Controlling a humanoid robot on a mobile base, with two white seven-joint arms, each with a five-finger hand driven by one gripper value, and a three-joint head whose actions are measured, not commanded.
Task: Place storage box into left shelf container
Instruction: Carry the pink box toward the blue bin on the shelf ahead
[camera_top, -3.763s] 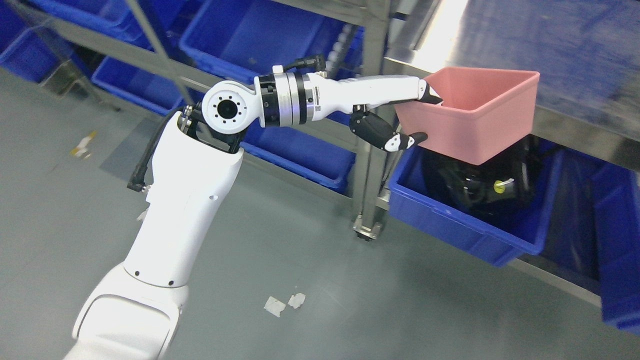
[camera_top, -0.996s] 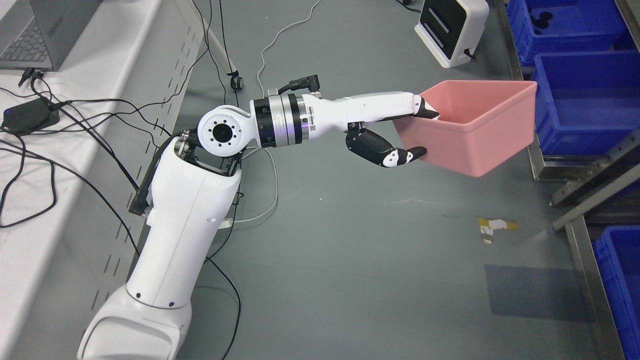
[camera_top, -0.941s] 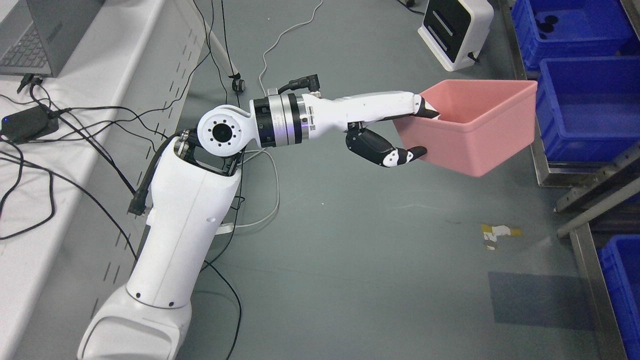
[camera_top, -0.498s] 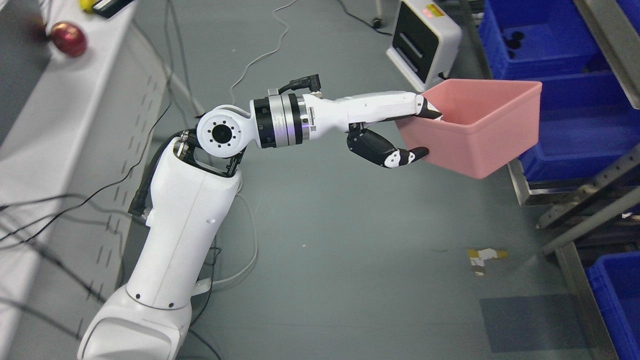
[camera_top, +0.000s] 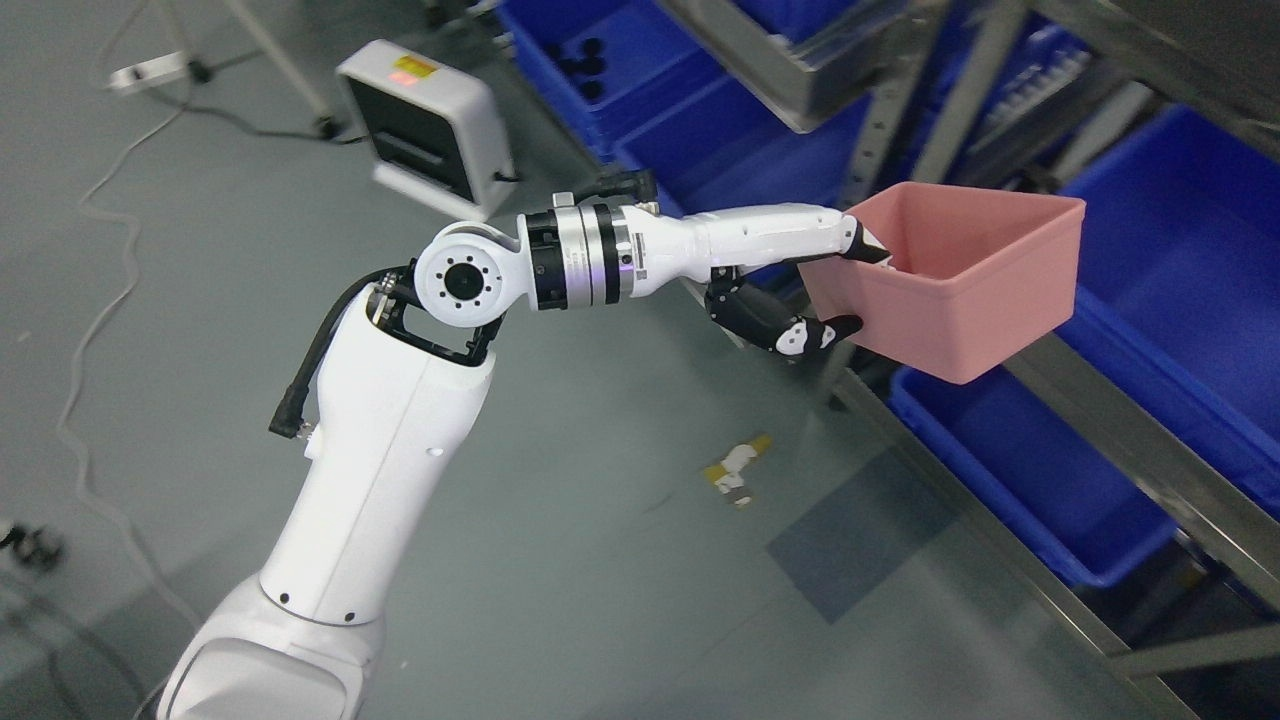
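The pink storage box (camera_top: 960, 290) is pinched at its near rim by the left hand (camera_top: 830, 290); it should be kept level until centred over a blue shelf container (camera_top: 1180, 260).

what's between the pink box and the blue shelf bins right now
Nothing visible blocks it. The left hand holds the pink box by its near wall, in the air in front of the shelf. The grey rail below it and the upright post behind it frame the open blue bin to its right.

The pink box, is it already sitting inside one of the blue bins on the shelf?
No, the pink box is held in the air by the left hand, in front of the shelf's blue bins.
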